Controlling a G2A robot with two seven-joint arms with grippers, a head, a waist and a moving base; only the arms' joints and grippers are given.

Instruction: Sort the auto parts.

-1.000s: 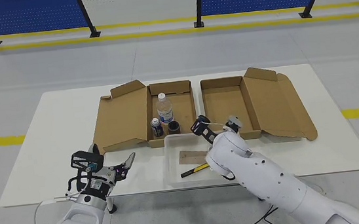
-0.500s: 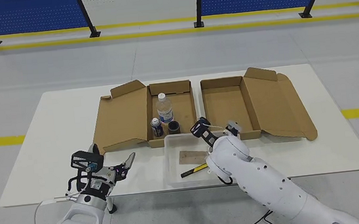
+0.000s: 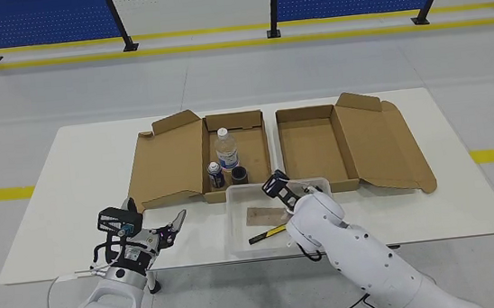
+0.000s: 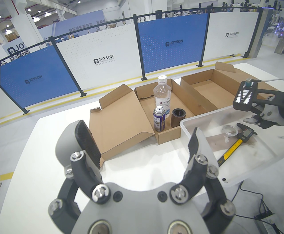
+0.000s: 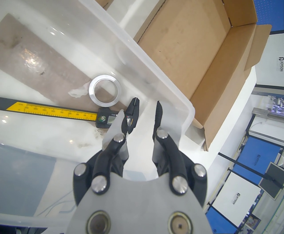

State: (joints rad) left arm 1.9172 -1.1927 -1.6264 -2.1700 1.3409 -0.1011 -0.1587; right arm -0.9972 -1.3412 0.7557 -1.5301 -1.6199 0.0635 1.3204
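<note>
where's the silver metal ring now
In the right wrist view the silver metal ring lies in the clear plastic bin, beside the yellow digital caliper, just ahead of the closing right gripper.

The white table (image 3: 68, 173) holds an open left box (image 3: 171, 166) and right box (image 3: 312, 147), side by side. A clear bin (image 3: 233, 217) sits just in front of them.

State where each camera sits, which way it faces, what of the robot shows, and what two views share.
Top view: above the arms, looking down on the table, boxes and bin; both arms show.
Left wrist view: on that wrist, facing the boxes across the table; open left gripper shows.
Right wrist view: on that wrist, looking down into the bin; closing right gripper shows.
Both wrist views share the caliper and ring.
</note>
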